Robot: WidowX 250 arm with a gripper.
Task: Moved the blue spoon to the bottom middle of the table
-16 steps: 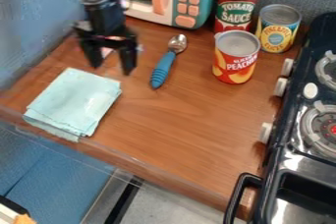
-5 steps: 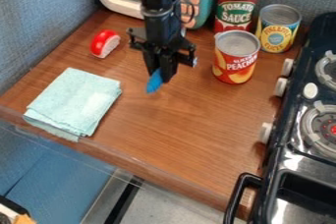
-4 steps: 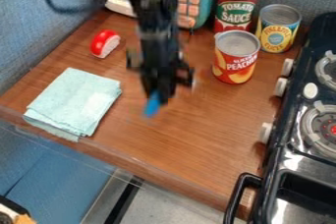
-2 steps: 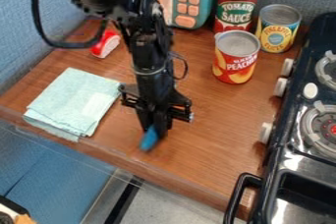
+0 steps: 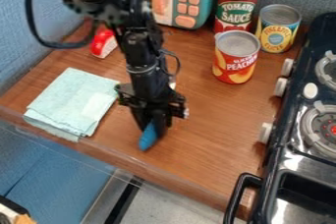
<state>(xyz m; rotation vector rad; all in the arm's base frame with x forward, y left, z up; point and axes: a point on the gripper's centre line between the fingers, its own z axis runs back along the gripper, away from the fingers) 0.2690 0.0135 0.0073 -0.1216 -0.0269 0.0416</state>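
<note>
Two fingers (image 5: pixel 159 120) are gripping blue spoon (image 5: pixel 148 138); I'm holding it near 6 o'clock on desk (image 5: pixel 203 139), cloth (image 5: pixel 72 101) lying at its 10.

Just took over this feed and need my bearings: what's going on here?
The robot arm has its claw low over the front middle of the wooden table, closed on the blue spoon, whose blue handle end pokes out below. The spoon is about where the task wants it, but it has not been let go. The folded cloth lies to the left in the picture, and three cans stand toward the back right.
</note>
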